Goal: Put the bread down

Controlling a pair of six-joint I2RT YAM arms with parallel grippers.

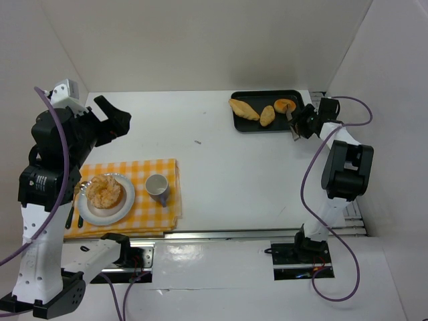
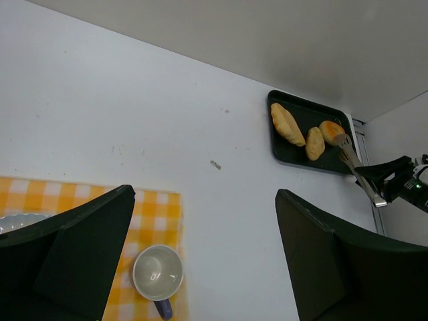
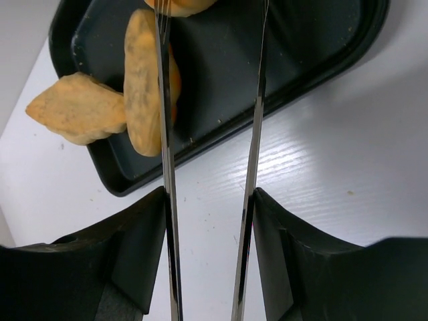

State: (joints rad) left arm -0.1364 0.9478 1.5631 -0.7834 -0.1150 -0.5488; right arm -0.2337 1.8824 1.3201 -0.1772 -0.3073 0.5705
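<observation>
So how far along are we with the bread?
Done: one pastry sits on the plate. In hand: the right gripper holds tongs, tips at the round bun on the tray. Remaining: grip it, carry it over. The left gripper has its jaws open.

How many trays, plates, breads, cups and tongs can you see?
Black rectangular tray: 1
White round plate: 1
Golden-brown bread pieces: 4 (three on the tray, one on the plate)
Small grey cup: 1
Long metal tongs: 1
Total: 8
</observation>
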